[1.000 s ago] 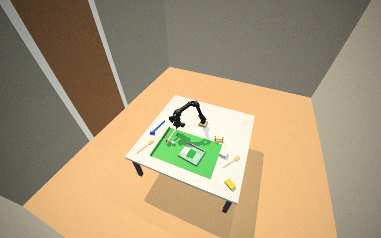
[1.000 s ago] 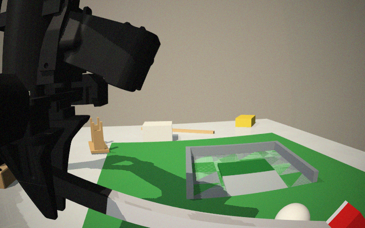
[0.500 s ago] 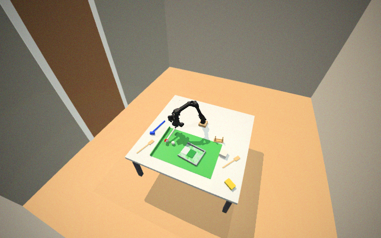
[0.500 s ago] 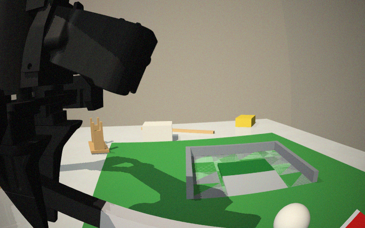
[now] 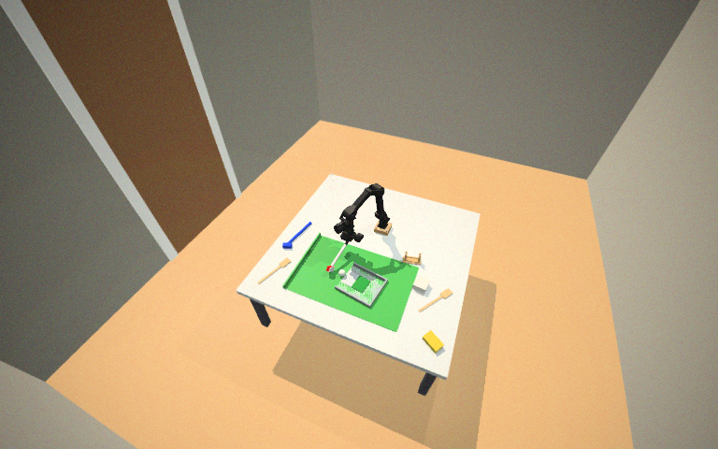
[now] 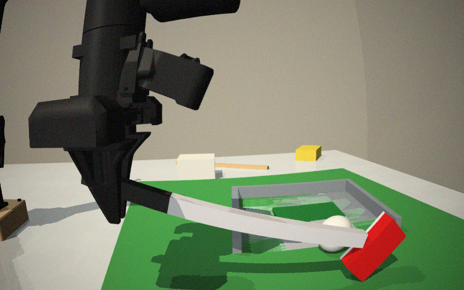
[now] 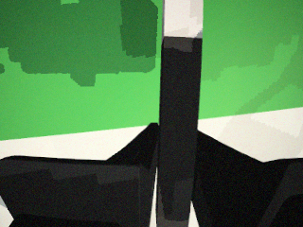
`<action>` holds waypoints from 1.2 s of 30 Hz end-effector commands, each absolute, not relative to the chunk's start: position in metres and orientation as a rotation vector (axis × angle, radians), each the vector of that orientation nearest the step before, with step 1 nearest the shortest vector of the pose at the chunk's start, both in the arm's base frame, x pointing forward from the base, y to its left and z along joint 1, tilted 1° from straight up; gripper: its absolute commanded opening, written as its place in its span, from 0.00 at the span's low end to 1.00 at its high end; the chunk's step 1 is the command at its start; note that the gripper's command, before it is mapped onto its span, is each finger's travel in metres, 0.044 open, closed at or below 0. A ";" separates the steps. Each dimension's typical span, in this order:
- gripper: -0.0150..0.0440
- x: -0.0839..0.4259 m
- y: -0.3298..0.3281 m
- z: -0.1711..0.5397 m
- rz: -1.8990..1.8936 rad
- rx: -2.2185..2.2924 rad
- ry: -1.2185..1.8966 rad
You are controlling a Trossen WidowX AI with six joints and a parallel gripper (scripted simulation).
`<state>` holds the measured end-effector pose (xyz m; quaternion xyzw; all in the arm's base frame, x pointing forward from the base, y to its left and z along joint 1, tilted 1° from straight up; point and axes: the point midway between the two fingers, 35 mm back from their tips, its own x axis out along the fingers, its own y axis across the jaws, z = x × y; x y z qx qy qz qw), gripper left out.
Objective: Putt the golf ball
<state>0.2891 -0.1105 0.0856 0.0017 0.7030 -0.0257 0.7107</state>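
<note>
My gripper point(image 5: 348, 241) point(image 6: 118, 218) point(image 7: 167, 130) is shut on the black grip of the red putter point(image 5: 329, 268) point(image 6: 374, 246) point(image 7: 179, 85). The putter's pale shaft slants down from the fingers to the red head, which is low over the green mat point(image 5: 312, 278) point(image 6: 136, 239); whether it touches the mat is unclear. The white golf ball point(image 5: 341, 273) point(image 6: 336, 223) is between the head and the open side of the grey-walled ramp piece point(image 5: 353, 297) point(image 6: 290, 189), partly hidden by the shaft in the exterior view. The raised dark green square point(image 5: 361, 284) point(image 6: 304, 211) is inside the walls, without a ball.
A dark green rail point(image 5: 301, 261) edges the mat's left side. A blue putter point(image 5: 300, 233) and a wooden paddle point(image 5: 274, 270) lie beyond it. A wooden stand point(image 5: 411, 258), a white block point(image 5: 421, 282) point(image 6: 195, 166), another paddle point(image 5: 436, 299) and a yellow block point(image 5: 432, 341) point(image 6: 306, 153) are to the right.
</note>
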 end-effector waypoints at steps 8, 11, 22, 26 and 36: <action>0.25 0.288 -0.103 0.117 -0.072 0.016 1.552; 0.25 0.287 -0.102 0.133 -0.072 0.016 1.552; 0.25 0.286 -0.102 0.137 -0.066 0.013 1.558; 0.25 0.286 -0.102 0.137 -0.066 0.013 1.558; 0.25 0.286 -0.102 0.137 -0.066 0.013 1.558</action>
